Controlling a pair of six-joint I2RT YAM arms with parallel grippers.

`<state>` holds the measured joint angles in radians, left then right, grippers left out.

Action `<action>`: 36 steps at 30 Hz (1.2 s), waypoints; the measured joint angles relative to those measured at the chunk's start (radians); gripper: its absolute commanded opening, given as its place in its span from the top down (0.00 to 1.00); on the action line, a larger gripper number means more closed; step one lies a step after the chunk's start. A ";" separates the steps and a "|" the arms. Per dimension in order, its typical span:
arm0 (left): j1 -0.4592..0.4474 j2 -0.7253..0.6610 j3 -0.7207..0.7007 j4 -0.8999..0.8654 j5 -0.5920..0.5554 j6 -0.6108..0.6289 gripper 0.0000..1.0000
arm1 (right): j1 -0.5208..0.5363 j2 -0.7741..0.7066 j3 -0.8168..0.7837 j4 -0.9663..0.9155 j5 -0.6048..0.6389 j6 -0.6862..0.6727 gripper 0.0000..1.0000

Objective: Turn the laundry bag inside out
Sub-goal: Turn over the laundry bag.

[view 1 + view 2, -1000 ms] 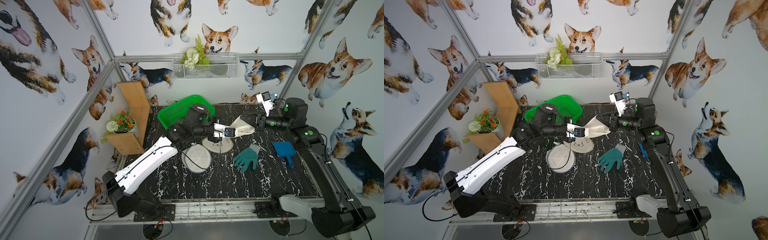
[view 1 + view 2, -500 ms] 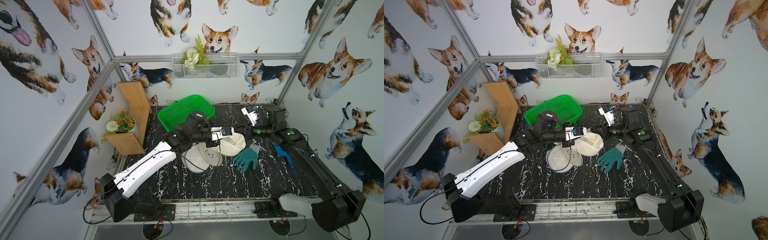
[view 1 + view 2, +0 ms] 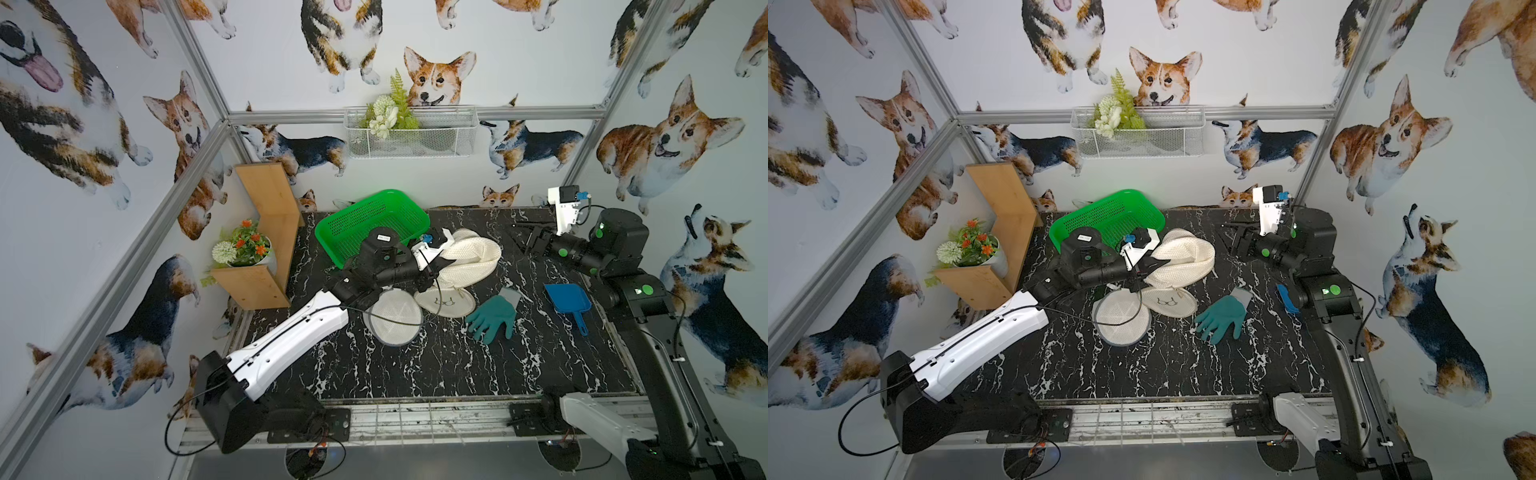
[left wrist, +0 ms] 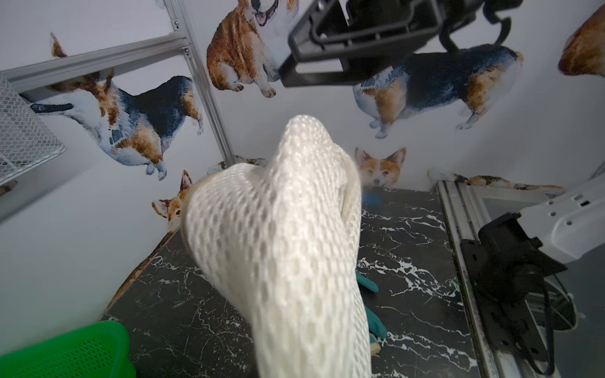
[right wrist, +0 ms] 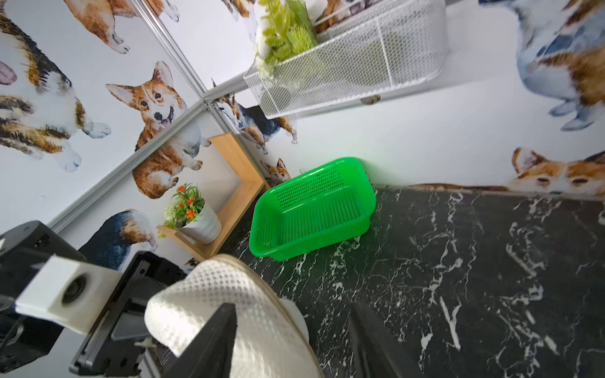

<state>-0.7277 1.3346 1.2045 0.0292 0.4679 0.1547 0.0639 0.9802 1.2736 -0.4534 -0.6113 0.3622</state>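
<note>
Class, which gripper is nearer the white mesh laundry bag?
Left. The left gripper is shut on the laundry bag; the right gripper hangs open, clear of it, further to the robot's right.

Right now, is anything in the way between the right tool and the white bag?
No, nothing I can see. The right tool is open and apart from the laundry bag, with only bare table between them. The green glove and blue scoop lie off to the side, nearer the front.
</note>
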 measured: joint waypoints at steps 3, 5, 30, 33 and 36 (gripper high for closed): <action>0.000 0.013 0.000 0.050 0.000 -0.065 1.00 | 0.000 -0.021 -0.058 -0.003 -0.046 0.038 0.57; 0.001 0.023 0.004 0.065 0.000 -0.093 1.00 | 0.000 -0.032 -0.076 0.000 -0.067 0.060 0.61; 0.047 0.048 0.014 0.199 0.200 -0.371 1.00 | -0.014 -0.005 -0.159 0.036 0.040 0.078 0.84; 0.048 0.056 0.010 0.235 0.192 -0.422 1.00 | -0.017 -0.001 -0.195 0.056 -0.010 0.080 0.47; 0.052 0.077 0.031 0.240 0.129 -0.449 1.00 | -0.026 -0.018 -0.185 0.058 0.016 0.083 0.28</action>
<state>-0.6754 1.4120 1.2354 0.2695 0.5968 -0.2947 0.0380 0.9627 1.0885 -0.3950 -0.5949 0.4454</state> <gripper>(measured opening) 0.094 0.630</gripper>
